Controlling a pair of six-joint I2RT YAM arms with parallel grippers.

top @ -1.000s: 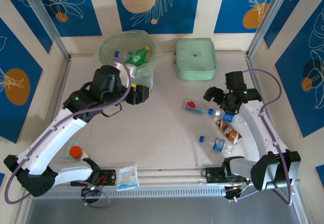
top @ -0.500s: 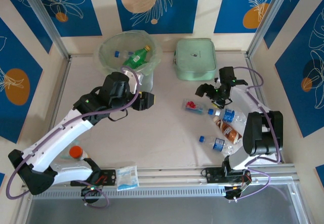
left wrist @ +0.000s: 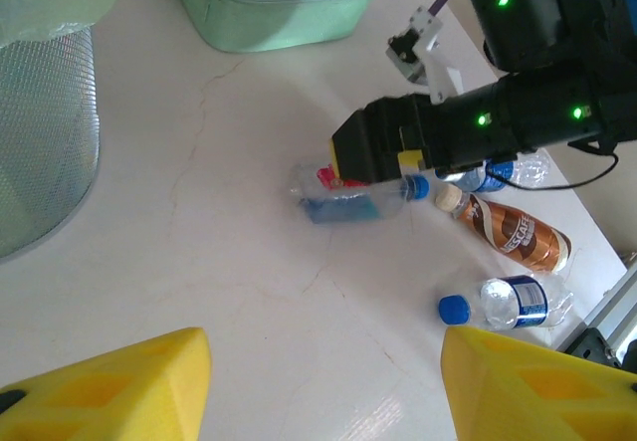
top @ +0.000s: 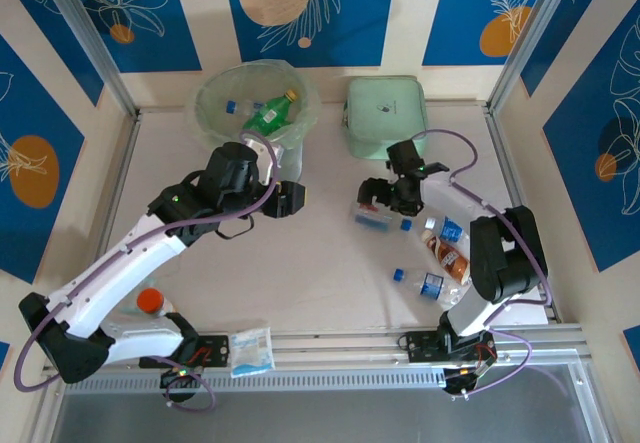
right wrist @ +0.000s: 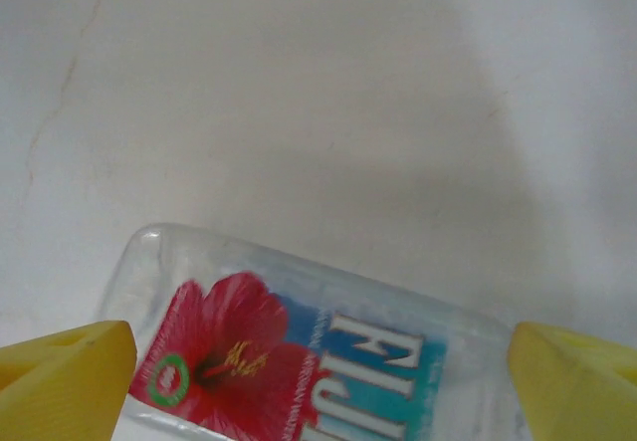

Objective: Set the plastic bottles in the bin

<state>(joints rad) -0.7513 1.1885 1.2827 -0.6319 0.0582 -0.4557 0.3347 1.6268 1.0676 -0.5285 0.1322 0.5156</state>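
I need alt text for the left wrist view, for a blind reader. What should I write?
A black right gripper hangs over a clear plastic bottle with a blue and red label, lying on the white table. A brown-labelled bottle and a blue-capped clear bottle lie beside it; yellow fingertips of the left gripper frame the bottom.

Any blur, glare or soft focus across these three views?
Top external: sharp, evenly lit, faint shadows. Left wrist: white table sharp, left end effector's yellow fingers blurred. Right wrist: clear square plastic bottle with red flower label soft, broad shadow across that table.
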